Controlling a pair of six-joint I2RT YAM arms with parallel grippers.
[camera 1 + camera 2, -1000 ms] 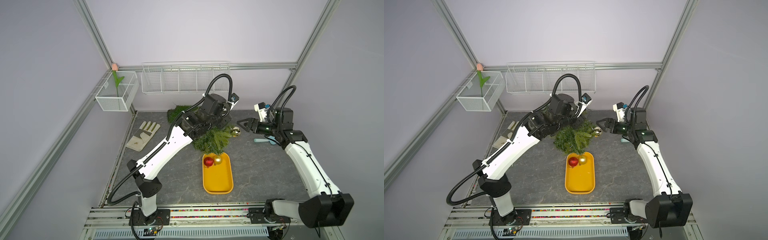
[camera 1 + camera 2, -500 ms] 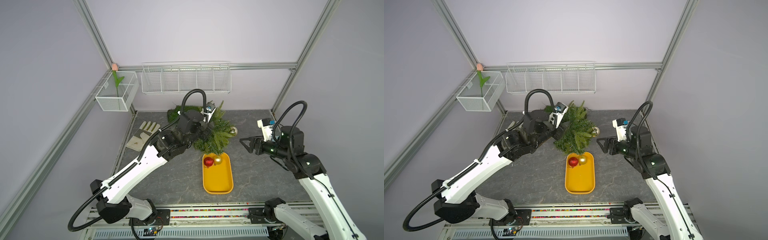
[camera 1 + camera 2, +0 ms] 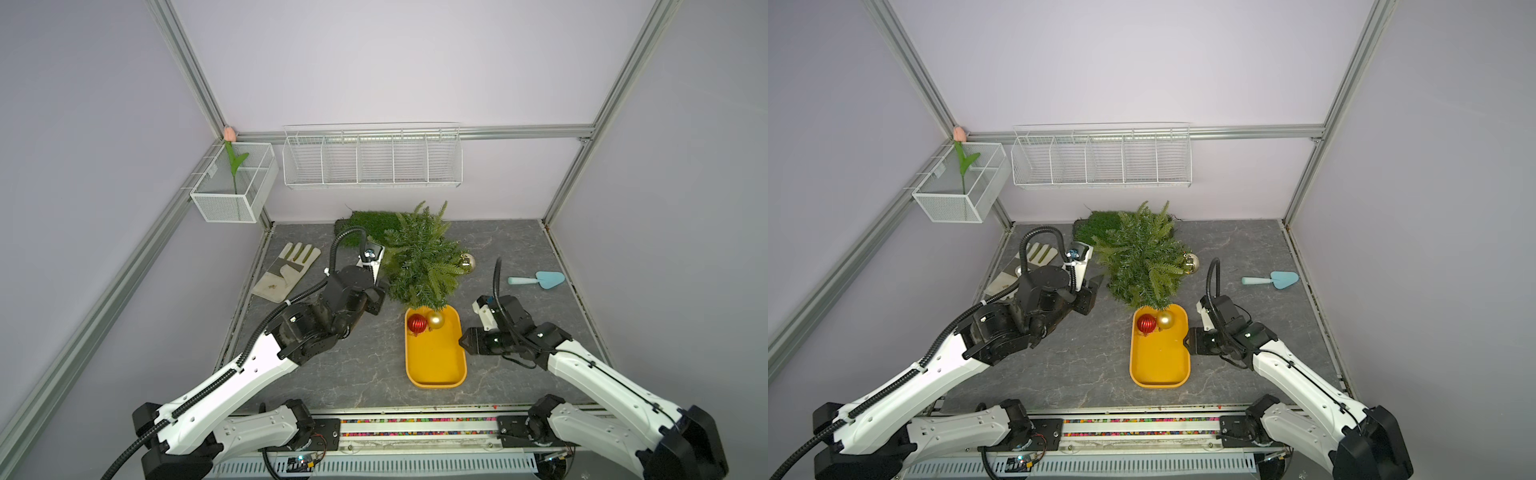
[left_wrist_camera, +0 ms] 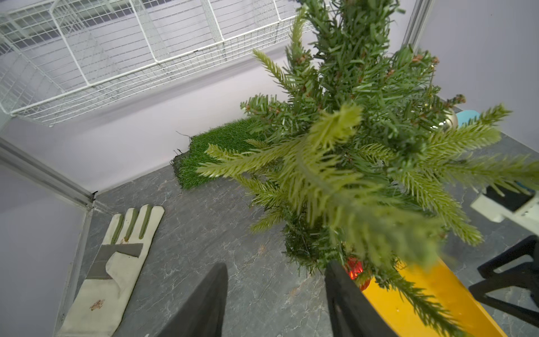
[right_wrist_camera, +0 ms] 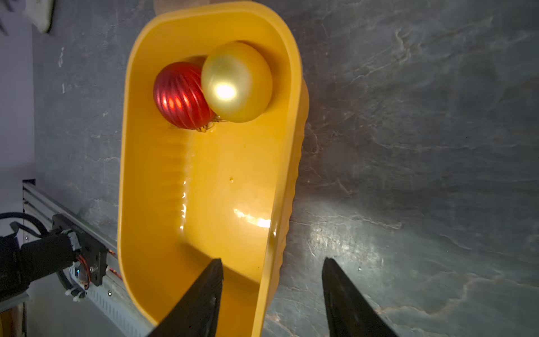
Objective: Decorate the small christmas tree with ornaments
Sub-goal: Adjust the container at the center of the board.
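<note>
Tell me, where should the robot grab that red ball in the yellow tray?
Probably the red ornament by its small cap, from above the yellow tray's empty half: the cap points there, and the gold ornament touches one side.

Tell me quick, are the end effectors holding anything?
Left end effector: open, empty, beside the tree.
Right end effector: open, empty, at the tray rim.

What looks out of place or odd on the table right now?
The small christmas tree overhangs the far end of the yellow tray, crowding the red ornament and gold ornament there. Nothing looks spilled or broken.
</note>
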